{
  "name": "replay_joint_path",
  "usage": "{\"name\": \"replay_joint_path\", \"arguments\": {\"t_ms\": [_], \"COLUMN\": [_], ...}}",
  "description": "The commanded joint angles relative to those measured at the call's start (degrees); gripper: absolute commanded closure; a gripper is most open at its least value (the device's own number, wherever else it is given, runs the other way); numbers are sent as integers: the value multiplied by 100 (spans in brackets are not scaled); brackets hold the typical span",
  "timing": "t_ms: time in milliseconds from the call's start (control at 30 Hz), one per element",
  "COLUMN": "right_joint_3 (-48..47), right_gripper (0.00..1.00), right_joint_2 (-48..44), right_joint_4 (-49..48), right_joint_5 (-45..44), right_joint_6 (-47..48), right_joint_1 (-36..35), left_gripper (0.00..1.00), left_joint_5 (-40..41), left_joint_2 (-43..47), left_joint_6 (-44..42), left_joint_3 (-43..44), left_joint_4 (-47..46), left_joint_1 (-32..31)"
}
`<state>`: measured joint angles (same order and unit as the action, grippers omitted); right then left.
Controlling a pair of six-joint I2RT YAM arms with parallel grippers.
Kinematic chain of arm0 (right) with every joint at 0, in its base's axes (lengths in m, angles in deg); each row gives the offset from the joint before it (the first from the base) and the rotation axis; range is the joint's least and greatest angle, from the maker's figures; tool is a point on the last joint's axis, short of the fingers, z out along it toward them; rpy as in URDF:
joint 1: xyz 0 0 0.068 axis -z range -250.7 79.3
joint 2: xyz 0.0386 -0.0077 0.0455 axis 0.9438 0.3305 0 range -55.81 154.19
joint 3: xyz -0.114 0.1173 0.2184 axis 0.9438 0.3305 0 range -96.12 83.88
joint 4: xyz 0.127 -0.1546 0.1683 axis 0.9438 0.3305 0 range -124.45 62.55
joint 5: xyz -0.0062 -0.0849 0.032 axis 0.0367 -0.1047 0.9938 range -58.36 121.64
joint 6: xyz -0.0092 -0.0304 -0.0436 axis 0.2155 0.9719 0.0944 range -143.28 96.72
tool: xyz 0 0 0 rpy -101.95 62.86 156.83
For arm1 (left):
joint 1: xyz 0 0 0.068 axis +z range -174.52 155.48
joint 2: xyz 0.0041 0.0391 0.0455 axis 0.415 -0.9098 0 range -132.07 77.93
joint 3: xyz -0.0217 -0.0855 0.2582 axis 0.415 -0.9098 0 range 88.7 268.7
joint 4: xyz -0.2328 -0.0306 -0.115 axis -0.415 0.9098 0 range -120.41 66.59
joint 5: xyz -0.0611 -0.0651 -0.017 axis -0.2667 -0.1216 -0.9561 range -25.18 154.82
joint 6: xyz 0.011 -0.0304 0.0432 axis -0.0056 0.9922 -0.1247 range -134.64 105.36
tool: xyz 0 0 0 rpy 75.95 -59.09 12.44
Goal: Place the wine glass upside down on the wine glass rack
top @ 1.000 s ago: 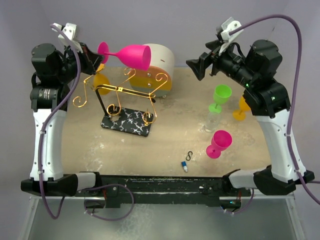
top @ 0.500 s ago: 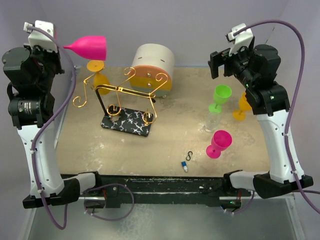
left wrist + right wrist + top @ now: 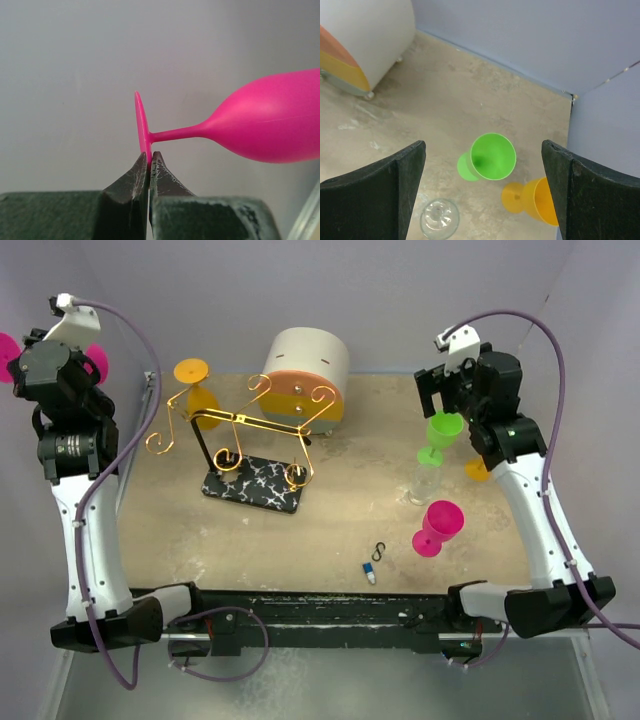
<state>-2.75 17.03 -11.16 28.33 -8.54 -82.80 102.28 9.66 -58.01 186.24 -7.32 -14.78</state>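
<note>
High on the left, the left hand (image 3: 149,156) pinches the probably light, slick wine glass (image 3: 272,125) by its foot rim; right hand (image 3: 482,150) gapes empty.

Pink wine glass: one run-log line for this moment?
left hand: shut on pink wine glass; right hand: open; wine glass rack: not reached

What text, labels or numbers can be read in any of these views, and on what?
None can be read. The round cream drawer box, the gold wire rack with its black veined base and the pink plastic wine glass show no print. The small blue-and-white item is too small to tell.
</note>
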Motion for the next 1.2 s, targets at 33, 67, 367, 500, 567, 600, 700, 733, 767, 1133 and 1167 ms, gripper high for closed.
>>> {"name": "replay_joint_path", "arguments": {"t_ms": [33,67,367,500,567,600,700,733,767,1133,1167], "right_joint_3": [271,318,482,585,631,638,635,630,638,681,688], "right_gripper": [0,0,0,0,0,0,0,0,0,0,0], "right_joint_2": [-238,-254,-499,-474,-449,-435,-395,-390,-387,-367,-367], "right_joint_4": [-711,-661,-419,-445,-465,-465,-436,-427,-416,-382,-386], "right_joint_5": [277,441,1067,1280,1359,1412,1551,1597,1623,1816,1824], "right_joint_6": [-130,-158,-284,-272,-273,-265,-266,-270,-263,-225,-226], "right_joint_1": [468,579,1065,1078,1080,1086,1087,1087,1087,1084,1082], "left_gripper": [100,100,100,100,99,99,100,100,100,100,100], "left_joint_5": [776,796,751,342,57,-128,-583,-683,-761,-1038,-1019], "left_joint_2": [-12,-30,2,54,104,128,194,210,240,484,516], "left_joint_6": [-1209,-1352,-2386,-2211,-2154,-2154,-2355,-2434,-2506,-2467,-2478], "left_joint_3": [-381,-468,-1492,-1607,-1651,-1692,-1871,-1953,-2042,-2273,-2315], "left_joint_4": [-986,-1013,-1156,-506,-178,-19,440,484,491,1058,1067], "left_joint_1": [70,70,72,61,44,22,-78,-122,-191,-1322,-1382]}}
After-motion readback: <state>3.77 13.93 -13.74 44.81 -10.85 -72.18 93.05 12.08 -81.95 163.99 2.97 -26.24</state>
